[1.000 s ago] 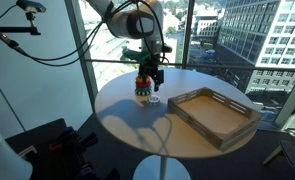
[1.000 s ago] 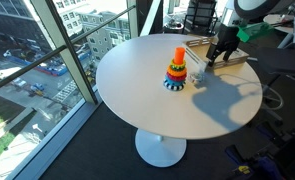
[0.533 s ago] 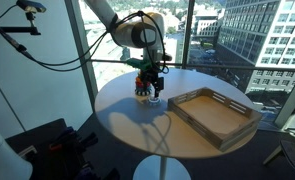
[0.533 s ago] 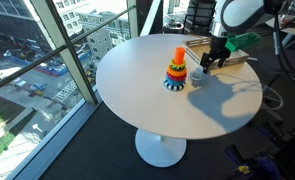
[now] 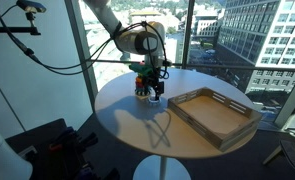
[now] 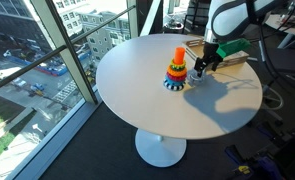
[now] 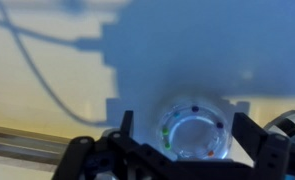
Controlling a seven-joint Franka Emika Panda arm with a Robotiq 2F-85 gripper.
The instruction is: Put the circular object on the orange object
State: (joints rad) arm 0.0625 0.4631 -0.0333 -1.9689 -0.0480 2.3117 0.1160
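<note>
The circular object is a pale translucent ring with small coloured dots [image 7: 195, 132]. It lies flat on the white table beside the stacking toy in both exterior views [image 5: 155, 99] [image 6: 195, 79]. The toy [image 6: 175, 72] has a black and white base and an orange cone on top [image 6: 179, 53]; it also shows in an exterior view [image 5: 142, 86]. My gripper [image 7: 185, 137] is open and low over the ring, with one finger on each side of it. It appears in both exterior views [image 5: 153, 90] [image 6: 199, 71]. The ring is not lifted.
A large wooden tray [image 5: 213, 113] lies on the round white table [image 6: 157, 100], just behind the gripper [image 6: 227, 50]. Floor-to-ceiling windows stand close by. A cable's shadow crosses the tabletop in the wrist view [image 7: 47, 75].
My gripper has come down towards the table beside the toy and now straddles the ring. The ring and the toy have not moved.
</note>
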